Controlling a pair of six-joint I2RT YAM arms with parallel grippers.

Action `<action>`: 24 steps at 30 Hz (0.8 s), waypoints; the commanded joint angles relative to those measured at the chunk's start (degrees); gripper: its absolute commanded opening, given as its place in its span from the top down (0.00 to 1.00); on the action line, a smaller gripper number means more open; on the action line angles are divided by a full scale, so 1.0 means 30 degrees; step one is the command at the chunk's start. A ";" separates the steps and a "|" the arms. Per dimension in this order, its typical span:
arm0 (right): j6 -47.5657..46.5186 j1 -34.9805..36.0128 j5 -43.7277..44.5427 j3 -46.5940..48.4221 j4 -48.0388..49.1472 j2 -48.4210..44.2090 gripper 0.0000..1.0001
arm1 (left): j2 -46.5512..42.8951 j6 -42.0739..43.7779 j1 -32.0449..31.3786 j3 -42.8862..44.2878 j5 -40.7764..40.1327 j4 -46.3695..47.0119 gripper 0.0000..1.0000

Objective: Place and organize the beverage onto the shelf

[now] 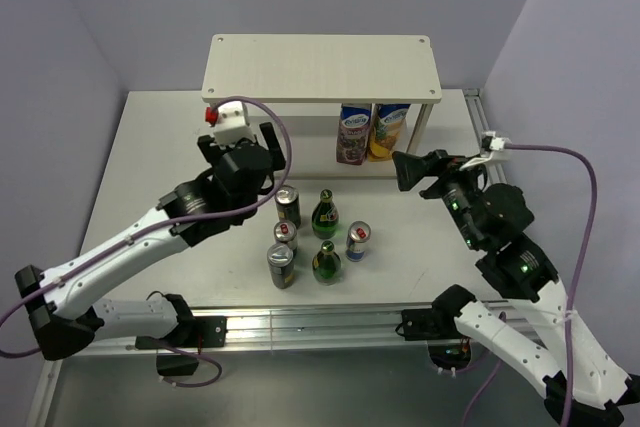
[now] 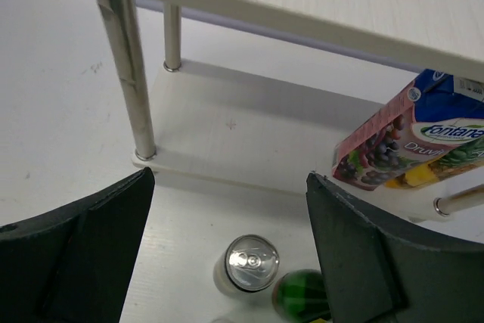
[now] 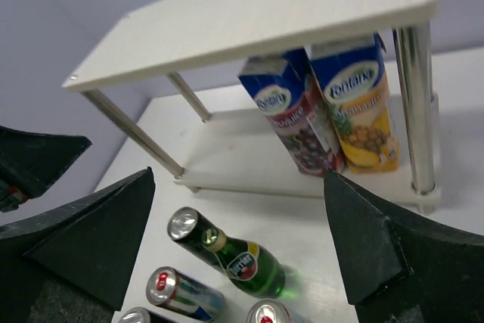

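Overhead layout, read from the left edge of the frame to the right. My left end effector [image 2: 231,183] hovers left of centre over the white worktop [image 1: 150,147], its jaws spread wide and holding nothing. In its wrist view one can top and a green bottle show low in the frame between the two fingers.

The shelf [image 1: 320,67] stands at upper centre against the back wall, and its top board leaves most of the lower board visible from above. The beverage group stands upright on the worktop at centre frame, in front of the shelf and not on it. It comprises a left column of three cans [image 1: 285,237], a middle column of two green bottles [image 1: 324,212] with gold caps, and a single blue-red can [image 1: 359,240] just right of them.

Two juice cartons [image 1: 352,132] stand side by side on the lower board towards the shelf's right end. My right end effector [image 3: 238,179] hangs right of centre, facing the cartons, fully parted and gripping nothing.
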 commanded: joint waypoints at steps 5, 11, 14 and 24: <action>-0.2077 0.0808 0.0248 0.2855 -0.1635 0.1862 0.02 | -0.4362 0.6375 0.0008 -0.1888 0.1725 0.3350 0.08; 0.1316 0.6132 1.0198 0.5347 -0.8340 0.3476 0.02 | -0.7028 0.7112 0.0008 -0.3851 0.1403 0.4261 0.01; 0.4040 0.8862 1.3278 0.5377 -1.1563 0.4148 0.01 | -0.7793 0.7348 0.0008 -0.5144 0.1813 0.4649 0.01; 0.2645 1.0947 0.9488 0.1073 -0.4753 0.4941 0.00 | -0.6387 0.6498 0.0096 -0.4675 0.2164 0.3532 0.01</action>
